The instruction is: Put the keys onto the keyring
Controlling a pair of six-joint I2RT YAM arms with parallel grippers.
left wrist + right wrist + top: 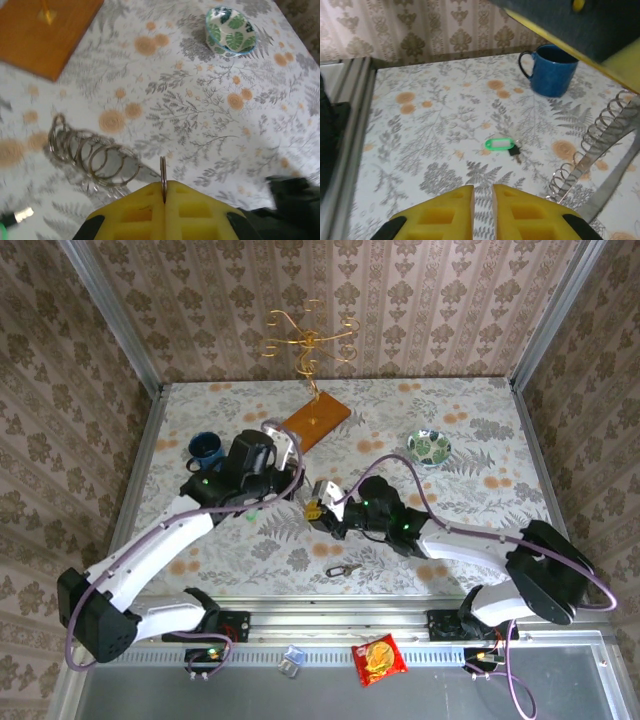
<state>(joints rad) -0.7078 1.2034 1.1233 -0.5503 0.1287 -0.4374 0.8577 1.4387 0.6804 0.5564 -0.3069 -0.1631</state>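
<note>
FREE: table bare at right of top view, below bowl; lower left of right wrist view open | OBSTACLES: blue mug upper left; wooden stand base upper centre; wire coil left of centre, left wrist view; green-headed key mid-frame | CENTRE: left arm, right arm crowd it

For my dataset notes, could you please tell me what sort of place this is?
Probably a staged robot test booth dressed like a home: beige damask wallpaper panels in silvery metal framing, a flower-print tabletop, two white arms bolted to a rail.
</note>
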